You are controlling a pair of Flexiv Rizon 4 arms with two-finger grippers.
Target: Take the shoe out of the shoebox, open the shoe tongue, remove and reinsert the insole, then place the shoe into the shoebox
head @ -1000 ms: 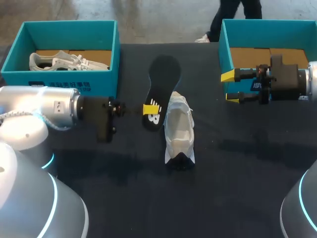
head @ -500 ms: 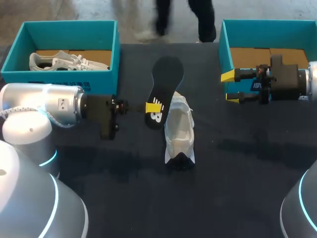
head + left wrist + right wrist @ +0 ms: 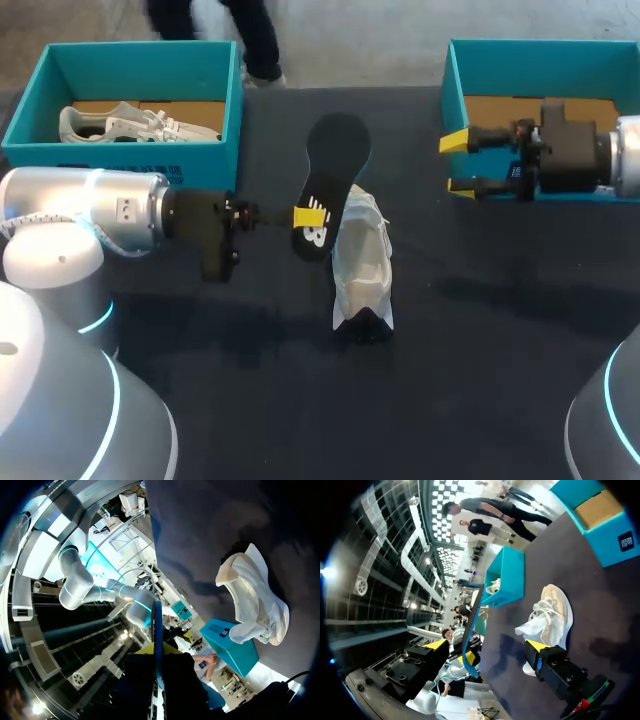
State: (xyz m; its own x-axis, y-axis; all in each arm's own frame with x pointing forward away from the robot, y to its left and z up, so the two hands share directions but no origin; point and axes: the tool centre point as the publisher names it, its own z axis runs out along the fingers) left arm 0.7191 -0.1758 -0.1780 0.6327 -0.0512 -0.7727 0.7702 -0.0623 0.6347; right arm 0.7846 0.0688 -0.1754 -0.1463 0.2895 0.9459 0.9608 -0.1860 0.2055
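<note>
Clamping the lower end of the black foam insole (image 3: 336,150), your left gripper (image 3: 306,217) sits left of the centre of the frame, its fingers closed on the insole from both sides. The white lace-up shoe (image 3: 362,262) lies on the black table (image 3: 500,330) just right of the insole, outside both boxes. Your right gripper (image 3: 458,164) hangs with fingers apart at the upper right, before the teal cardboard shoebox (image 3: 455,80). A second teal box (image 3: 140,155) at the upper left holds one white shoe (image 3: 135,125).
</note>
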